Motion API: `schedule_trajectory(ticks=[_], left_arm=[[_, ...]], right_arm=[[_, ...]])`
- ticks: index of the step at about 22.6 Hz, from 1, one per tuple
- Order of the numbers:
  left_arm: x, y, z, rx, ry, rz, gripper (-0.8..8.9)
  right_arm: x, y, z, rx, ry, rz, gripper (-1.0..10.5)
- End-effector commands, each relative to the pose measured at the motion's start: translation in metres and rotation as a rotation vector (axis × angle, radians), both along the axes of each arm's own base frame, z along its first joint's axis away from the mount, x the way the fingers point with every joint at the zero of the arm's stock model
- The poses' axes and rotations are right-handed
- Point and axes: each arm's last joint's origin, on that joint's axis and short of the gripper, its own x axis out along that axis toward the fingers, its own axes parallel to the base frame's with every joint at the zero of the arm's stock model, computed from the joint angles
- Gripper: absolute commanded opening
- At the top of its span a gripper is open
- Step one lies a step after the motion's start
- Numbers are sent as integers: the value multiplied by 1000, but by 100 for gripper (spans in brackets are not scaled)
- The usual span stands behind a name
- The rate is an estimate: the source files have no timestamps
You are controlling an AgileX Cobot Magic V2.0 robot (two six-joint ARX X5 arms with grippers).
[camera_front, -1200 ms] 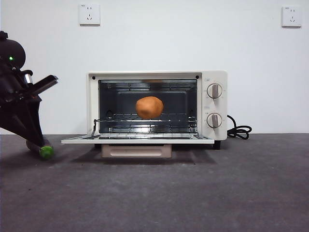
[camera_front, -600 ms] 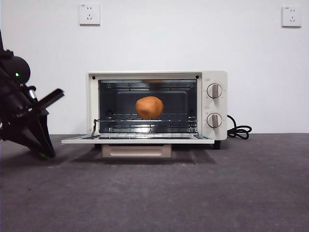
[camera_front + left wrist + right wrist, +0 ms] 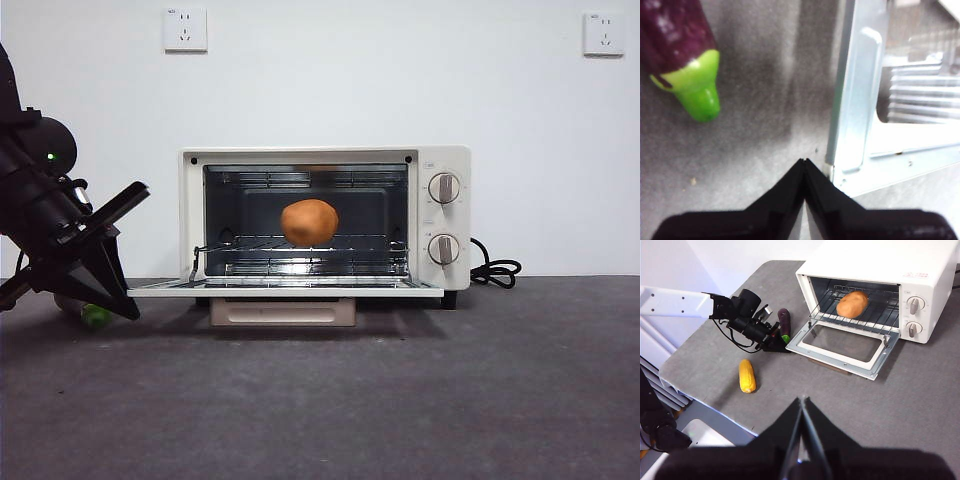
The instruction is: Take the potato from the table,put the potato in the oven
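Sitting on the wire rack inside the oven [image 3: 325,220]: the potato [image 3: 309,222], orange-brown, well back from the open door [image 3: 285,289], which is lying flat and level just above the table [image 3: 400,400]. Hovering low at the door's near corner, just beside its metal edge: the left gripper [image 3: 804,162], jaws pressed together and holding nothing. Lying on the table near that gripper: a purple eggplant [image 3: 682,55] with its green end pointing toward it, and further off a corn cob [image 3: 746,375]. Hanging high over the scene, well apart from everything: the right gripper [image 3: 801,401], jaws likewise closed and empty. Looking essentially done as far as placing goes, with the door not yet shut. Risking, from here, a catch of the closed tips under or against the door corner, jolting the oven and possibly rolling the potato on the rack; also risking a nudge of the eggplant, given its closeness.
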Motion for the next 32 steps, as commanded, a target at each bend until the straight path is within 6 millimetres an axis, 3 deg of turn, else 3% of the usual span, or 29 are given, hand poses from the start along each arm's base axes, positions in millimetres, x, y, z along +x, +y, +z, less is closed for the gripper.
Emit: schedule_trajectory(ticks=[1, 22, 32], left_arm=[[1, -1, -4, -24, 15, 10, -6], [5, -6, 6, -224, -8, -52, -6], [26, -10, 46, -289, -100, -71, -6]], right_arm=[[0, 0, -3, -14, 25, -1, 1], [-1, 0, -3, -12, 26, -2, 1], [0, 0, -3, -18, 21, 2, 1]])
